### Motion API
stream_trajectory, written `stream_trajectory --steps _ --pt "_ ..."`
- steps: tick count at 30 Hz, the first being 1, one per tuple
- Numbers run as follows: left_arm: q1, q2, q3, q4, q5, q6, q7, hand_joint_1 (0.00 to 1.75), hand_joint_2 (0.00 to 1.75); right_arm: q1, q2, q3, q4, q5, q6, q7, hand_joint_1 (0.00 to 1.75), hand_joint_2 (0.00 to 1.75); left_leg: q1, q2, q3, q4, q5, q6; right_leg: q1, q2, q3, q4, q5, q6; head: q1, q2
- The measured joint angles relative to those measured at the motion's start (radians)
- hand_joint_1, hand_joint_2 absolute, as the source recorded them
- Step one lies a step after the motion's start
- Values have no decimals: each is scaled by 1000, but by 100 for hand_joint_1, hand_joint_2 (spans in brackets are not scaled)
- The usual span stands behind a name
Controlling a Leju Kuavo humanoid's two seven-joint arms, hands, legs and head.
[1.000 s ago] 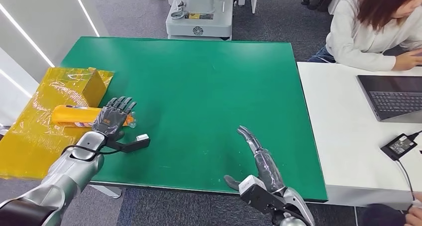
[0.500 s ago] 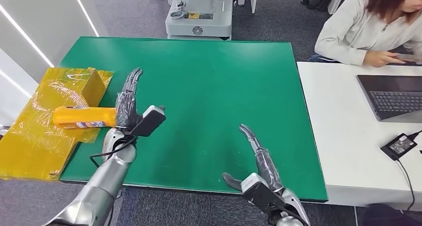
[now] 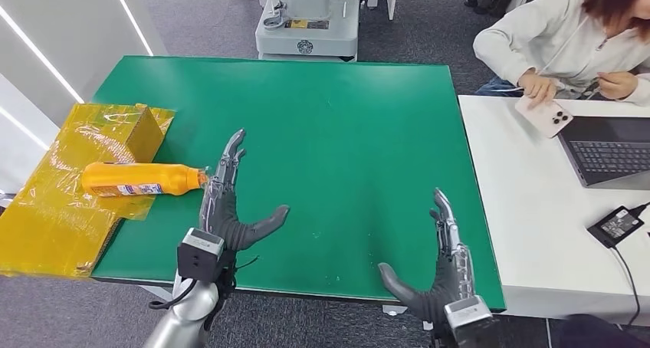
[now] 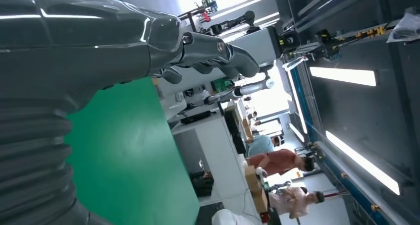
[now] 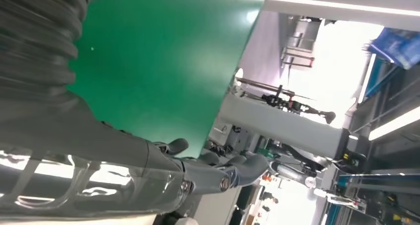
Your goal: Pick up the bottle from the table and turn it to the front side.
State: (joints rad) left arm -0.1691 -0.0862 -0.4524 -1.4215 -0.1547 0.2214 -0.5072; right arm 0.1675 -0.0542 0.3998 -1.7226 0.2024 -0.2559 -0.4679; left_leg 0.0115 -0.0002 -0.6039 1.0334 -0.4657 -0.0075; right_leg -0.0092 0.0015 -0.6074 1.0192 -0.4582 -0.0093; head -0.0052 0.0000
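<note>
Head view: orange bottle (image 3: 142, 179) lies on its side at the left edge of the green surface (image 3: 329, 126), body resting on a crinkled yellow plastic sheet (image 3: 54, 210), cap end pointing right toward the green mat. A label band shows along the lower side of the bottle; its text is too small to read. A small yellow-brown box (image 3: 146, 131) stands on the same sheet, just behind the bottle.

Left hand (image 3: 226, 210) is released: fingers (image 3: 228, 160) straight and extended forward, thumb splayed out to the right, nothing held. Fingertips lie just beside the bottle's cap end; cannot tell whether they touch it. The left wrist view shows the hand (image 4: 148, 46) from behind, with the fingers over the green mat and nothing in them.

Right hand (image 3: 444, 264) is also released and empty: fingers extended forward, thumb out to the left, positioned over the near right corner of the green surface, well apart from the bottle. Right wrist view shows the hand (image 5: 163, 170) with nothing in its grasp.

To the right, a white desk (image 3: 521, 210) carries a laptop (image 3: 605, 145) and a black power adapter (image 3: 615, 224). A person in a white top (image 3: 552, 41) sits behind it, holding a pink phone (image 3: 546, 116). A grey machine base (image 3: 306, 26) stands beyond the far edge of the green surface.
</note>
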Motion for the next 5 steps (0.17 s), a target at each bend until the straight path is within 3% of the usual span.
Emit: stream_trajectory --steps 5 --pt "48 3 -11 -43 24 -12 17 0 175 48 12 -26 -86 -43 -9 -21 0 175 0 0 0 0 0 0 0 0 0 0 0 0 0 0"
